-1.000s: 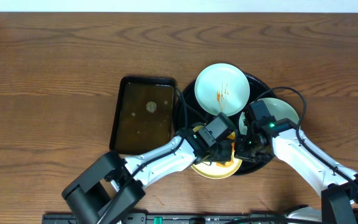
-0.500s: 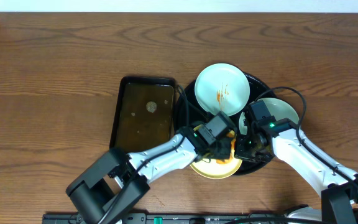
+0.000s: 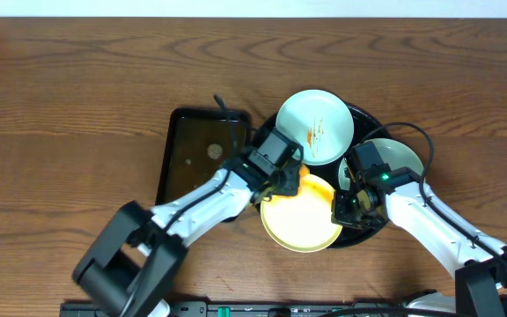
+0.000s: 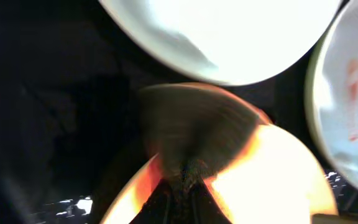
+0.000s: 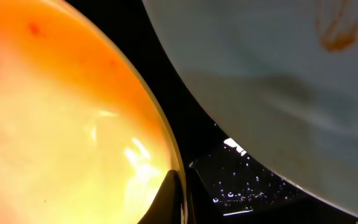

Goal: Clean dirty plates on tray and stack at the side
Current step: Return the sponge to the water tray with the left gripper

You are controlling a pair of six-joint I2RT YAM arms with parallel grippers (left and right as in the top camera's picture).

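A rectangular black tray holds a small round tan object.

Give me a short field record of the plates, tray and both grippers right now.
yellow plate: near edge of round tray, orange smear at its far edge
smeared mint plate: far side of tray
second mint plate: right side, partly hidden
left gripper: shut on sponge, at yellow plate's far edge
right gripper: shut on yellow plate's right rim

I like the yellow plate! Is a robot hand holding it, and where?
Yes. The right gripper pinches the yellow plate by its rim. The left gripper grips what looks like a sponge, pressed onto that plate.
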